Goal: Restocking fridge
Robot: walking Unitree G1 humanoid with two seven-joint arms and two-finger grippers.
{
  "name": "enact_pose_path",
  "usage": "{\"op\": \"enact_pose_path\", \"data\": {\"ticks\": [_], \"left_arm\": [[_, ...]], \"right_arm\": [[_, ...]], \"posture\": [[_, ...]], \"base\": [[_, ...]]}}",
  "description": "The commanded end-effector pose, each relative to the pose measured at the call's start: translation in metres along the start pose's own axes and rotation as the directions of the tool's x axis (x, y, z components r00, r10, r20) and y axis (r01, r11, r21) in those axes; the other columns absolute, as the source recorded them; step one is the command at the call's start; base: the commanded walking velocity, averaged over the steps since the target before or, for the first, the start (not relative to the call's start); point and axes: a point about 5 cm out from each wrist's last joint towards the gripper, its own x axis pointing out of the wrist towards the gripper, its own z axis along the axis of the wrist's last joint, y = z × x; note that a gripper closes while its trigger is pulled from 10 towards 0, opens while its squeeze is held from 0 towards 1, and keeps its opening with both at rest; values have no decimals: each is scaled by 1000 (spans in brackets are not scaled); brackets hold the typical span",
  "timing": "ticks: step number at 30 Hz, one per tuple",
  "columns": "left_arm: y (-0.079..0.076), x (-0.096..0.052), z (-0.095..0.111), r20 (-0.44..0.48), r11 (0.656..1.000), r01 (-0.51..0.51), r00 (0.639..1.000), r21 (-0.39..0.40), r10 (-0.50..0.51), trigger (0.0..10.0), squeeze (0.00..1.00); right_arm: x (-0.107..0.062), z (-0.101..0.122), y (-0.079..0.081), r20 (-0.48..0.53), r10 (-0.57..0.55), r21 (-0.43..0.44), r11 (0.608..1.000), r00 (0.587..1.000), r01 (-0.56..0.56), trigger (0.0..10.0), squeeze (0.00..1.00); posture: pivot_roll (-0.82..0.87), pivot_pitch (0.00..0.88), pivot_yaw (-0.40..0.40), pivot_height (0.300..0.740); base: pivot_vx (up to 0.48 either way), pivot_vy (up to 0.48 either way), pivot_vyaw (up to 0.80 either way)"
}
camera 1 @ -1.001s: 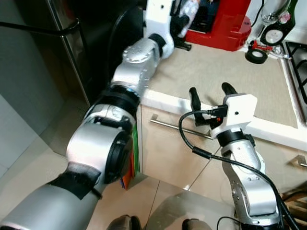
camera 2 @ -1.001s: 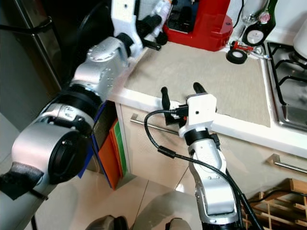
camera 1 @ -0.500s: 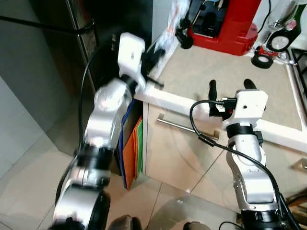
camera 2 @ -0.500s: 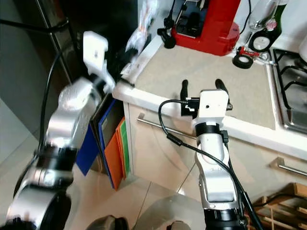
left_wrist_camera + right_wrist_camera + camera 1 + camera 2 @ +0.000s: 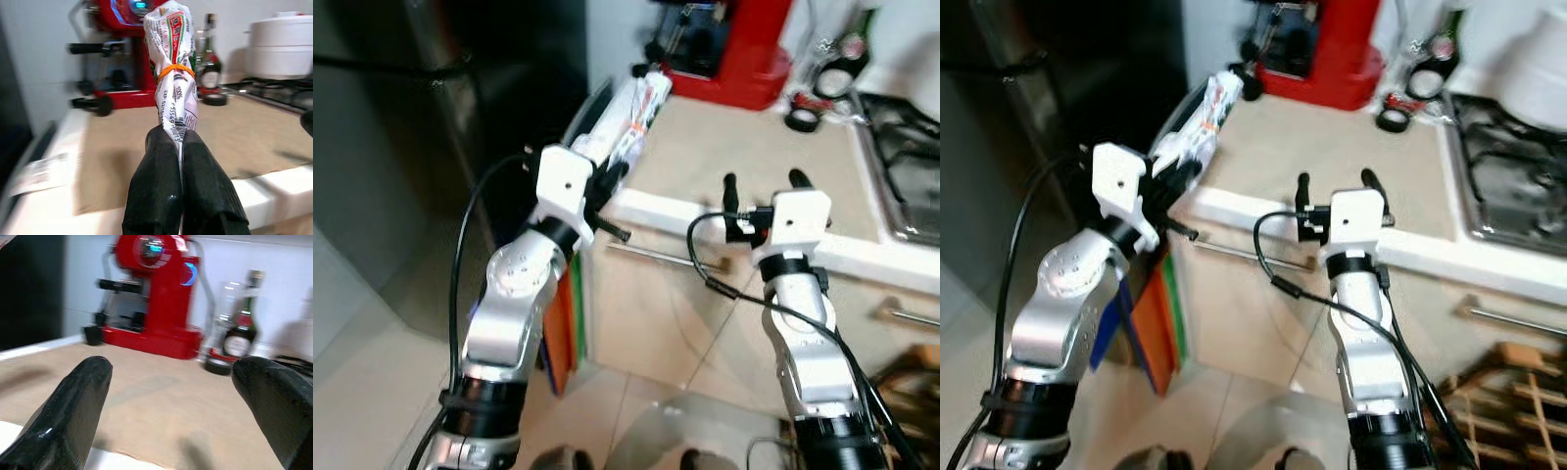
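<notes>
At the far left of the head views stands a dark fridge (image 5: 460,108). Right of it, in the upper middle of the frame, the left end effector (image 5: 607,181) has its two black fingers (image 5: 156,186) pressed together on the lower end of a long white printed package (image 5: 173,73) bound by an orange rubber band (image 5: 175,71). The package slants upward over the left edge of the beige surface (image 5: 754,157). At the top centre sits a red coffee machine (image 5: 729,49), with a roll of black tape (image 5: 800,119) to its right. Centre right, the right end effector (image 5: 762,186) hovers at the surface's front edge, fingers spread apart and empty. A stove (image 5: 1518,186) fills the upper right.
</notes>
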Motion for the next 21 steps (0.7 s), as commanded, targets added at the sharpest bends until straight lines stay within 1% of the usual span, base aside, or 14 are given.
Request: {"op": "enact_pose_path", "data": {"ticks": [1, 6, 9, 10, 11, 12, 13, 17, 21], "left_arm": [[1, 2, -5, -27, 999, -35, 999, 9, 35, 10000, 0], [2, 2, -12, -42, 997, -69, 997, 34, 70, 10000, 0], [1, 2, -11, -34, 995, -92, 995, 23, 93, 10000, 0], [3, 2, -10, -21, 992, -125, 992, 15, 126, 10000, 0], [3, 2, -10, -21, 992, -125, 992, 15, 126, 10000, 0], [6, 3, -12, -21, 987, -157, 987, 36, 158, 10000, 0], [7, 4, -14, -28, 985, -170, 985, 29, 171, 10000, 0], [11, 6, -22, -67, 980, -200, 977, 8, 200, 10000, 0], [12, 5, -27, -83, 978, -208, 975, 9, 208, 10000, 0]], "right_arm": [[5, 2, -4, 17, -7, 5, 1000, 1000, 7, 10000, 0], [6, 1, -4, 28, -3, -7, 1000, 1000, 3, 10000, 0], [6, 3, -5, 37, 0, -3, 1000, 999, 0, 10000, 0], [7, 4, -4, 40, 6, -5, 1000, 999, -6, 10000, 0], [7, 4, -4, 40, 6, -5, 1000, 999, -6, 10000, 0], [8, 3, -4, 37, 9, -4, 1000, 999, -9, 10000, 0], [9, 2, -4, 34, 12, -1, 1000, 999, -12, 10000, 0], [10, -1, -2, 9, 23, 21, 1000, 1000, -23, 10000, 0], [7, -6, -1, -9, 30, 32, 999, 999, -30, 10000, 0]], "posture": [[-3, 0, 9, 740], [-22, 0, 4, 740], [-26, 0, 0, 740], [-30, 0, -11, 740], [-30, 0, -11, 740], [-35, 0, -17, 740], [-38, 0, -19, 740], [-43, 0, -25, 740], [-40, 0, -25, 740]], "base": [[0, 0, -719], [0, 0, -709], [0, 0, -538], [0, 0, 0], [0, 0, 0], [0, 0, 0], [0, 0, 0], [0, 0, 0], [0, 0, 0]]}}
